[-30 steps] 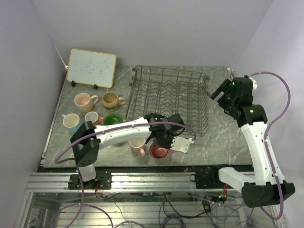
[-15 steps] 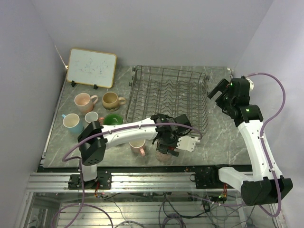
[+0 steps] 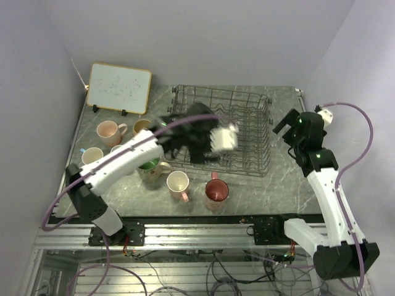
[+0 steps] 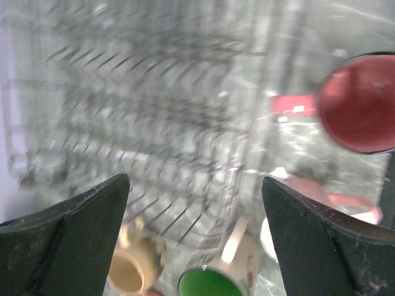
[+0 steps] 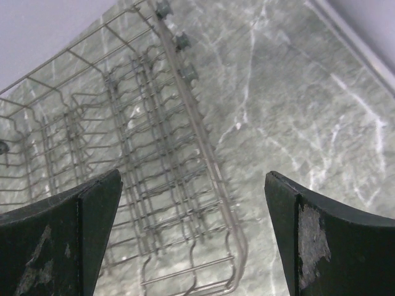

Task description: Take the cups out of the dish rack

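The dish rack point(image 3: 237, 126) stands at the back middle with no cup showing inside it. Several cups stand on the table: a salmon cup point(image 3: 216, 191), a cream cup point(image 3: 178, 182), a green-inside cup point(image 3: 148, 166), a light blue cup point(image 3: 92, 156), a pink cup point(image 3: 107, 129) and a tan cup point(image 3: 141, 126). My left gripper point(image 3: 185, 147) hovers blurred over the rack's front left corner, open and empty. Its wrist view shows the rack point(image 4: 154, 111), the green-inside cup point(image 4: 213, 285) and the salmon cup point(image 4: 361, 102) below the left gripper point(image 4: 194, 203). Open and empty too, my right gripper point(image 5: 194, 185) hangs just to the right of the rack.
A wood-framed whiteboard point(image 3: 118, 88) leans at the back left. Walls close in on the left, back and right. The table's front edge point(image 3: 185, 216) runs just below the salmon and cream cups. Marble table point(image 5: 296, 123) lies bare right of the rack.
My left gripper opened, left the salmon cup standing near the front edge, and swung up and back toward the rack. The right gripper opened a little wider and shifted slightly.
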`<state>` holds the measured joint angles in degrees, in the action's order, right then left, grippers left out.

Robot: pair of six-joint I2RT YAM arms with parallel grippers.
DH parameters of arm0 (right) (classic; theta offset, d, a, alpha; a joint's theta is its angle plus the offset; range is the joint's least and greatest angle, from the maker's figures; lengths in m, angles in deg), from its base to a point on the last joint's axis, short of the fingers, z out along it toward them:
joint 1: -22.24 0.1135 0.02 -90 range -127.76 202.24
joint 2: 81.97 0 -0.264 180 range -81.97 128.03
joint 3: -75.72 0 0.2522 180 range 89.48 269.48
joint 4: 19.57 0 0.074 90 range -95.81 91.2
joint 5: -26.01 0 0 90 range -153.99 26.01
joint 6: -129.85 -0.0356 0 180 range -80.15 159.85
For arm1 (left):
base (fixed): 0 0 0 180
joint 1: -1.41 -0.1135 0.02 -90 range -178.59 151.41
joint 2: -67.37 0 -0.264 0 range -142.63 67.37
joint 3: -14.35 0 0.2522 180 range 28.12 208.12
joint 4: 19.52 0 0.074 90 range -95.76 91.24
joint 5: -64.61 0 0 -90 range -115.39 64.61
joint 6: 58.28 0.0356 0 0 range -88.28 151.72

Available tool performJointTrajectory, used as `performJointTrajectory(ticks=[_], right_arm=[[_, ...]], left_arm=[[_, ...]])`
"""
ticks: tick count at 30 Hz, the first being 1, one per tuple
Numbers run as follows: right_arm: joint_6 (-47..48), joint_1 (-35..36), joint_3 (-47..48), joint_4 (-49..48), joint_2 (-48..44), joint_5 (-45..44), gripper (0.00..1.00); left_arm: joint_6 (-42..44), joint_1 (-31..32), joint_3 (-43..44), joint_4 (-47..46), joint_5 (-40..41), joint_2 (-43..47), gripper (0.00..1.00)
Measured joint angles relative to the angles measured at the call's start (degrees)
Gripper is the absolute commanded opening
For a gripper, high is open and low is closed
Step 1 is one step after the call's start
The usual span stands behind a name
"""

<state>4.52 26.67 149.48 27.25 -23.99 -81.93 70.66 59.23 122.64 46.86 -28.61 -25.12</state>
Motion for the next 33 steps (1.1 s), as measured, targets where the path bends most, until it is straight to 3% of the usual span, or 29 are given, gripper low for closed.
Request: performJointTrajectory(ticks=[4, 8, 10, 16, 23, 28, 33], right_arm=[[3.4, -0.1, -9.1, -7.3, -7.5, -5.0, 1.00], [6.6, -0.2, -18.4, -16.0, -13.5, -8.6, 1.00], [9.1, -0.2, -21.7, -19.2, -14.4, -8.8, 1.00], [13.6, -0.1, -28.1, -25.7, -12.8, -10.1, 1.00], [12.7, -0.2, -34.3, -29.5, -15.4, -13.3, 1.00], [22.4, -0.2, -39.5, -33.7, -19.5, -3.3, 1.00], [23.4, -0.2, -43.0, -35.0, -22.0, -1.9, 1.00]], left_arm=[[-5.4, -14.0, -1.9, -5.7, -3.8, 7.8, 0.99], [-12.5, -31.6, -15.7, -19.3, -3.4, 21.8, 0.99], [-13.5, -35.4, -22.9, -24.0, -2.1, 28.2, 0.99], [-11.9, -37.1, -41.9, -31.6, 2.8, 38.9, 0.99], [-19.9, -42.2, -53.1, -35.6, 4.8, 42.6, 0.99], [-24.1, -45.8, -64.8, -42.7, 4.2, 51.6, 0.99], [-27.1, -49.7, -72.5, -47.6, 1.4, 51.8, 0.99]])
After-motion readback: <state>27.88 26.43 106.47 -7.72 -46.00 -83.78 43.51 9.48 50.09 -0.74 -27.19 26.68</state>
